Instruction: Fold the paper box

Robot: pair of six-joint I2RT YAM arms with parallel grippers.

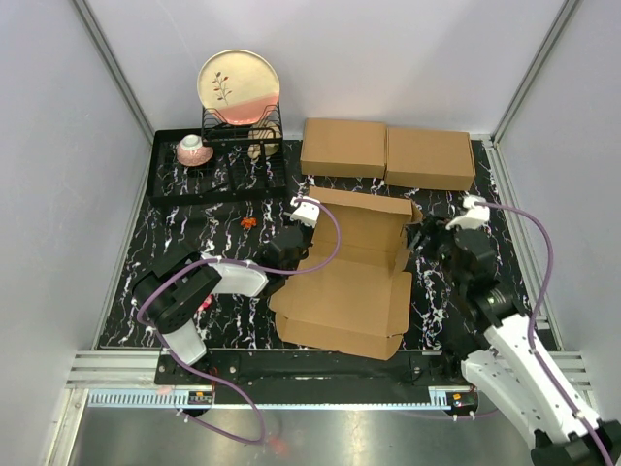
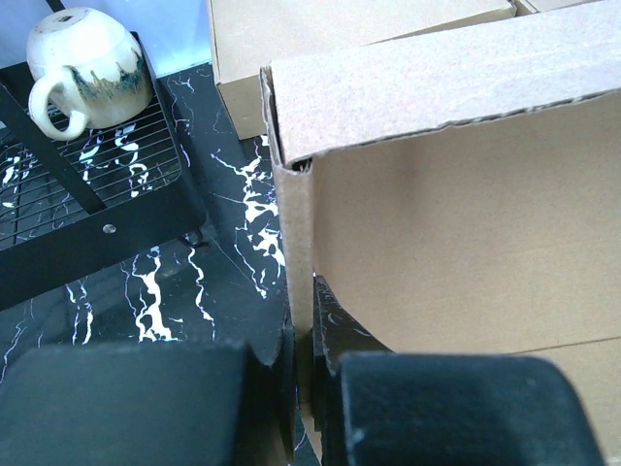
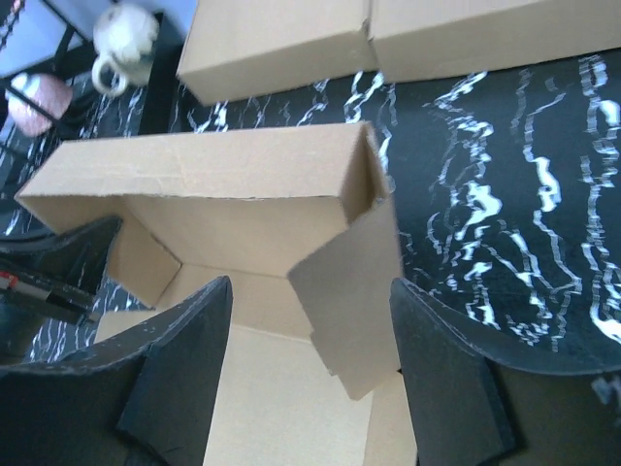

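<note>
**Two arms square up a half-built mailer**

At left of centre in the overhead view, the left end effector point(image 1: 303, 229) meets the paper box point(image 1: 354, 282) at its left side wall. Its wrist view shows the two black fingers point(image 2: 146, 403) pinched closed on that thin upright wall, close to the corner where it joins the raised back panel.

The box sits mid-frame on the black marbled tabletop point(image 1: 194, 233). Its base is flat, its back wall stands up, and a broad panel lies flat toward the bottom of the frame.

At the box's right edge, the right end effector point(image 1: 427, 235) is spread wide and grips nothing. Its wrist view shows it straddling a loose side flap point(image 3: 354, 301) that leans at a tilt rather than standing upright.

Two flat cardboard boxes point(image 1: 359, 148) lie side by side at upper centre, apart from the work.

The step in hand appears to be raising the side walls: the left is held and the right is not yet set. The next move likely calls for the right end effector to close on or press the leaning flap and swing it square against the back wall. The left grip would steady the box against sliding.
</note>
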